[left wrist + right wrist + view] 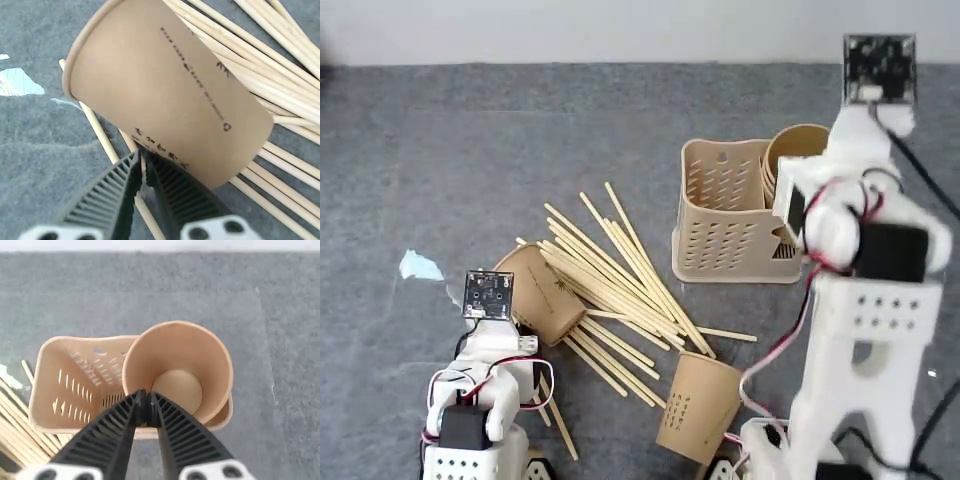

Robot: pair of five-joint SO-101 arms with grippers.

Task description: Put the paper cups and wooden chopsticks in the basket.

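Left wrist view: your left fingers (pixel 117 187) clenched, tips at side of toppled brown paper cup (pixel 165 95) across wooden chopsticks (pixel 280 65) on grey tabletop (pixel 45 150); your right fingers (pixel 117 427) clenched above upright brown paper cup (pixel 200 355) in beige plastic basket (pixel 65 385).

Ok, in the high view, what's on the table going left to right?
Blue paper scrap → paper cup lying on its side → chopstick pile → basket. The other loose cup overlaps the basket's span, so it is left out.
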